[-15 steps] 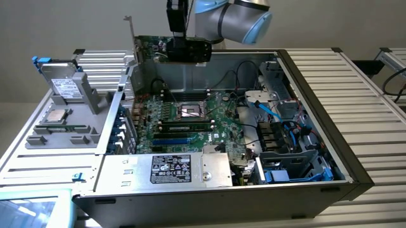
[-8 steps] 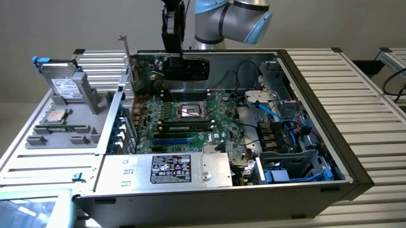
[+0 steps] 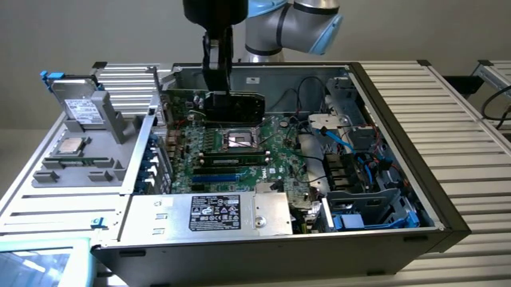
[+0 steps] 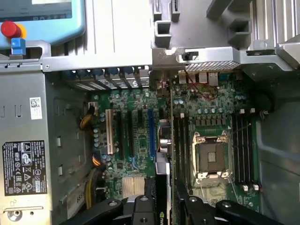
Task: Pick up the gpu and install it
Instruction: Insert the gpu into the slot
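The gpu, a green card with a black heatsink block, stands on edge over the green motherboard inside the open computer case. My gripper comes down from above and is shut on the card's upper edge. In the wrist view the gpu shows edge-on as a thin line running from my gripper across the board, between the blue slot and the CPU socket. Whether its lower edge touches a slot I cannot tell.
A silver power supply with a black label sits at the case's near side. Cables and drive bays crowd the exterior view's right. A grey fixture on the exterior view's left holds a labelled drive, a processor and a memory stick.
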`<state>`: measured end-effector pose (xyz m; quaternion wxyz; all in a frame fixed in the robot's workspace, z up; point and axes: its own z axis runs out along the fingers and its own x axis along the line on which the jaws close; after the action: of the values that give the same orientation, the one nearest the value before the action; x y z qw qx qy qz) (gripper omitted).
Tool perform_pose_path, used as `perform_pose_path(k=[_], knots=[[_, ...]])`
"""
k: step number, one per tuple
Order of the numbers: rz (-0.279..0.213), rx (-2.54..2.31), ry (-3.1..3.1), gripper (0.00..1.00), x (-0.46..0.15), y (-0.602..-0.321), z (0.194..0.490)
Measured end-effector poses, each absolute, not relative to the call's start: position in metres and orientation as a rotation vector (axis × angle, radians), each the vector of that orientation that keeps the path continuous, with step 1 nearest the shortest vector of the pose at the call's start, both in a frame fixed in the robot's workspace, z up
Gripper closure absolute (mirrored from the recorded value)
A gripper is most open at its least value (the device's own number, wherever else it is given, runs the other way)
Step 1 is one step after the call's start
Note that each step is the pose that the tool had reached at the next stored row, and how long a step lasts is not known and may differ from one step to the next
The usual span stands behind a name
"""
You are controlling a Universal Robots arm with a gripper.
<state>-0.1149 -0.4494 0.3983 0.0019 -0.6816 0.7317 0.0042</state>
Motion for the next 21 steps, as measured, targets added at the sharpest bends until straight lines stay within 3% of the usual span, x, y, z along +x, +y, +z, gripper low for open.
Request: perform_pose_path(k=[21], knots=[[0.013, -2.139, 2.296, 0.73, -0.12, -0.468, 0.36]])
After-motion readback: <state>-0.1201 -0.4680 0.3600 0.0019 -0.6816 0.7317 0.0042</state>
